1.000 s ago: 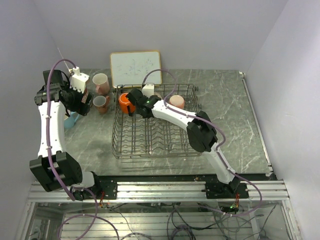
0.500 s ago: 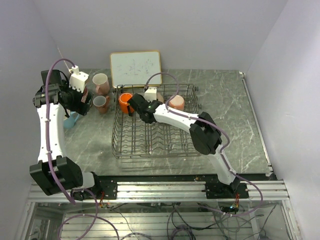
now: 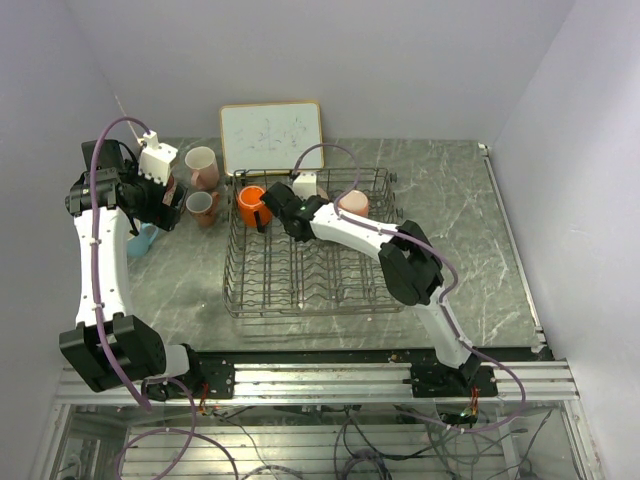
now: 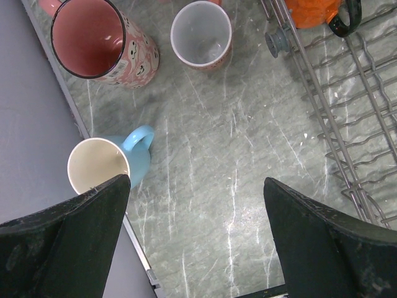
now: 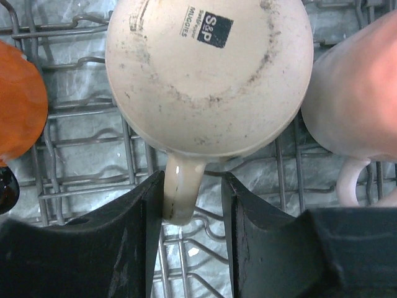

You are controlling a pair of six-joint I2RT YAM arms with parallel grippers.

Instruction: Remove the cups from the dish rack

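**Three cups in the rack; right jaws astride the beige handle**

Obs.: the dish rack (image 3: 300,290) holds an orange cup (image 3: 250,205) in its far-left corner, a pink cup (image 5: 353,99) further right, and a beige cup (image 5: 208,74) between them. The beige cup is upside down with its base toward the right wrist camera. In the top view the arm hides it.

Right gripper (image 5: 191,205): jaws parted, one finger on each side of the beige cup's handle (image 5: 182,192). The left finger looks to be touching or nearly touching it. A sliver of gap shows on the other side. Not clamped, as far as I can judge.

Left gripper (image 4: 195,183): jaws wide apart and empty above bare table, with a light blue cup (image 4: 105,162) just beside one finger. Two more cups, a patterned pink cup (image 4: 96,40) and a small cup (image 4: 201,32), stand upright further off.

Step in hand (judgement): pinch the beige handle.
- Close squarely on the handle, low on the loop near the cup wall, so the cup does not swing.
- Lift straight up until the rim clears the tines.
- Mind the pink cup, which sits close alongside.
- Glazed ceramic is likely slippery, so grip firmly before lifting.

Writing: a dark square stamp on the beige base reads "S&P". A small printed line beside it is too fine to read. Marks on the whiteboard (image 3: 272,135) are illegible.
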